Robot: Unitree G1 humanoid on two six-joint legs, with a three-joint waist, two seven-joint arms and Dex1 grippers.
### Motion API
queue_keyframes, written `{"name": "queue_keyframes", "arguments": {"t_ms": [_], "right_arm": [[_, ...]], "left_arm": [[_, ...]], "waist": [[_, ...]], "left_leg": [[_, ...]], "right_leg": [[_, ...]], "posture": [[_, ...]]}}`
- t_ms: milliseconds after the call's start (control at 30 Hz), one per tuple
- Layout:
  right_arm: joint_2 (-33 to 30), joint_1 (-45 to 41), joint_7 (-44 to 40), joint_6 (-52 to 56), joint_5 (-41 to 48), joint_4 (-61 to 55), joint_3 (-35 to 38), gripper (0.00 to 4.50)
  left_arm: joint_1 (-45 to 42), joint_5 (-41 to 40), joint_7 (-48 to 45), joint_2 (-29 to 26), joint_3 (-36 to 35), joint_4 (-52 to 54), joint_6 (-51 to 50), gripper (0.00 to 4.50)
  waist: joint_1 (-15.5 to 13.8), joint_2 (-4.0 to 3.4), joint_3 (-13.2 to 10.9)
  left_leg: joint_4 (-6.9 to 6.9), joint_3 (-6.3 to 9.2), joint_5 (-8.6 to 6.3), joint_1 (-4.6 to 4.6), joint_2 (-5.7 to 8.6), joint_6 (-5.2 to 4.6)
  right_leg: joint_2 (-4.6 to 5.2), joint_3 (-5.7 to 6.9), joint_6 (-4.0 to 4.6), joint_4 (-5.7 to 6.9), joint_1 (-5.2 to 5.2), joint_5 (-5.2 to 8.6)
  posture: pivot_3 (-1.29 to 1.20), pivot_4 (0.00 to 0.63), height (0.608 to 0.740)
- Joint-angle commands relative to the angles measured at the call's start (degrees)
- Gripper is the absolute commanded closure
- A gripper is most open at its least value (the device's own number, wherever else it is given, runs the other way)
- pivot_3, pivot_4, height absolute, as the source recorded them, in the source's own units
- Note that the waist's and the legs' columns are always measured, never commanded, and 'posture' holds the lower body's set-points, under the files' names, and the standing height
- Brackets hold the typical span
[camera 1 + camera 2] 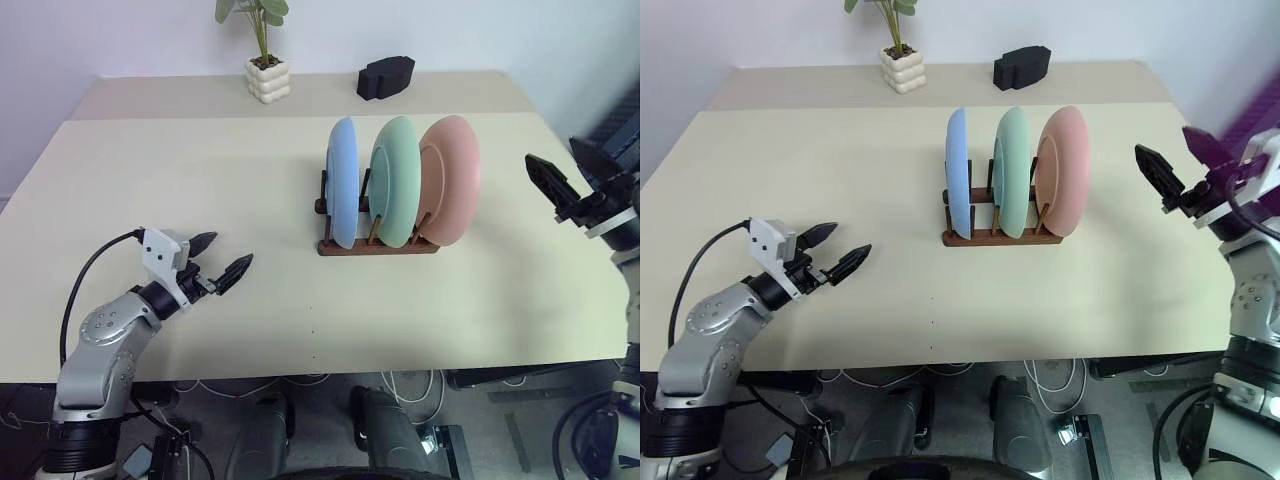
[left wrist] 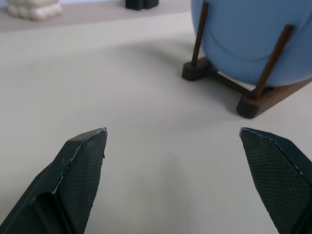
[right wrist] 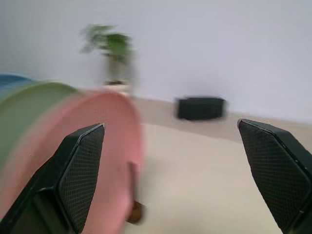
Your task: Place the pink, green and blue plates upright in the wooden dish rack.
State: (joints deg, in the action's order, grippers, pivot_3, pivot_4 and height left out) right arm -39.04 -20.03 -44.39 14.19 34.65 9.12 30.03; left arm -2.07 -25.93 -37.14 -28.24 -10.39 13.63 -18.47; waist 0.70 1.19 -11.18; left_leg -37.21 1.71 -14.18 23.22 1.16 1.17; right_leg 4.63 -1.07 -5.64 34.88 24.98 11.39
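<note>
Pale beige table (image 1: 200,200) against a white wall; potted plant (image 1: 265,60) and black block (image 1: 385,77) along the far edge. Wooden dish rack (image 1: 378,243) sits mid-table, blue plate (image 1: 343,195), green plate (image 1: 396,193) and pink plate (image 1: 450,190) all upright between its pegs, side by side. Left gripper (image 1: 222,262) low near the front edge, jaws spread, empty. Right gripper (image 1: 560,190) beside the pink plate, apart from it, jaws wide, empty. Task looks complete; best finish is drawing both arms clear without brushing the rack.
</note>
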Motion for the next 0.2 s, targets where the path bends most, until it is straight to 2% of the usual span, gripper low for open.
{"name": "queue_keyframes", "arguments": {"t_ms": [33, 200], "right_arm": [[0.2, 0.9, 0.5, -3.2, -1.0, 2.8, 1.6, 0.06], [-2.1, 3.0, -1.3, -5.7, -4.2, 12.4, 1.0, 0.06]], "left_arm": [[0.0, 1.0, 0.1, 0.8, 0.2, 0.0, 2.3, 0.0], [-0.2, 3.7, 1.7, 3.4, 1.7, -2.4, 5.1, 0.0]], "waist": [[-0.1, 0.0, 0.0], [-0.1, -0.01, 0.0]], "left_leg": [[-0.01, -0.01, 0.0, 0.0, 0.0, 0.0], [-0.01, 0.0, 0.0, -0.13, 0.01, 0.0]], "right_leg": [[0.01, -0.01, 0.0, 0.0, 0.0, 0.0], [0.01, -0.01, 0.0, -0.02, -0.16, 0.0]], "posture": [[0.0, 0.15, 0.736], [0.0, 0.15, 0.736]]}}
